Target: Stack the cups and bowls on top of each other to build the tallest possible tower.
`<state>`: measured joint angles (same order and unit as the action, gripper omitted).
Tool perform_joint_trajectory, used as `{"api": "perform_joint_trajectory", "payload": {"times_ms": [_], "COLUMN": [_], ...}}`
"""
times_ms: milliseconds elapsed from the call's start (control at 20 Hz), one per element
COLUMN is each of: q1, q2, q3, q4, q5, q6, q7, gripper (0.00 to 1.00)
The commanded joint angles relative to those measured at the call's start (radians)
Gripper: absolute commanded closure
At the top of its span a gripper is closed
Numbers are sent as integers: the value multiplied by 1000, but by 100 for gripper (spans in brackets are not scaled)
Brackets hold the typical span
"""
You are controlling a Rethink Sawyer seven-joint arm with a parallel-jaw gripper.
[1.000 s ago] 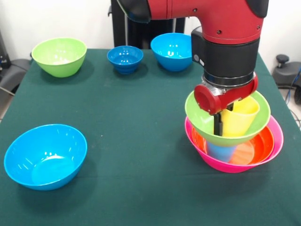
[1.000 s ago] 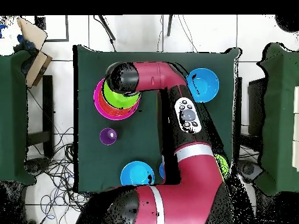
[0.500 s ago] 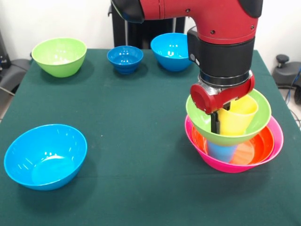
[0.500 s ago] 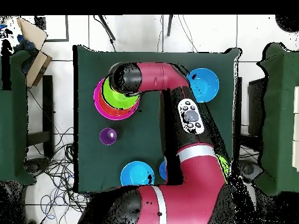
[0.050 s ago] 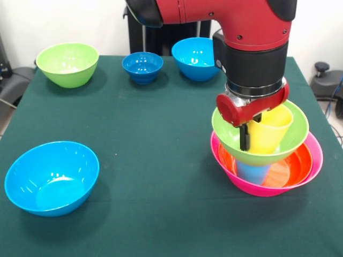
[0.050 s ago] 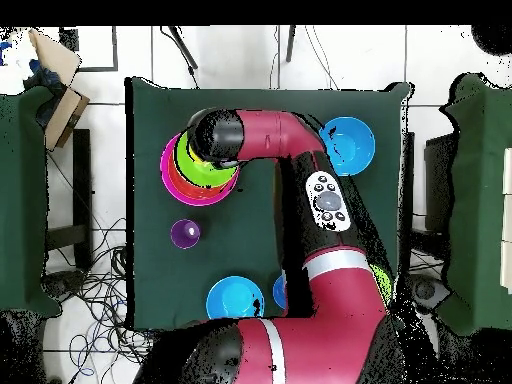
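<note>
The tower stands at the right in the front view: a pink bowl (image 5: 315,154) holds an orange bowl (image 5: 298,161). A light blue cup (image 5: 252,172) in it carries a lime green bowl (image 5: 227,131). A yellow cup (image 5: 271,134) leans tilted inside that green bowl. My gripper (image 5: 250,143) hangs over the tower, shut on the yellow cup's left wall, with one black finger (image 5: 245,138) showing outside it. In the overhead view my wrist (image 6: 214,135) hides the cup above the tower (image 6: 182,172). A purple cup (image 6: 185,234) stands alone on the cloth.
A lime green bowl (image 5: 67,64), a small dark-blue footed bowl (image 5: 142,67) and a bright blue bowl (image 5: 196,58) line the far edge. Another bright blue bowl (image 5: 52,177) sits near left. Chairs and cables ring the table in the overhead view.
My gripper has drifted a little left, and the yellow cup has shifted the same way with it. The green bowl and the rest of the tower stay put.
</note>
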<state>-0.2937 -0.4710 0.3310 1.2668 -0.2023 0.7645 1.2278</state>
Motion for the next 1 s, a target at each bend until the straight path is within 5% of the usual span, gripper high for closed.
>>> {"api": "perform_joint_trajectory", "payload": {"times_ms": [50, 1000], "q1": [1, 22], "q2": [4, 29], "q3": [-20, -8], "q4": [73, 35], "q5": [15, 38], "q6": [134, 139], "q7": [106, 125], "gripper": [100, 100]}}
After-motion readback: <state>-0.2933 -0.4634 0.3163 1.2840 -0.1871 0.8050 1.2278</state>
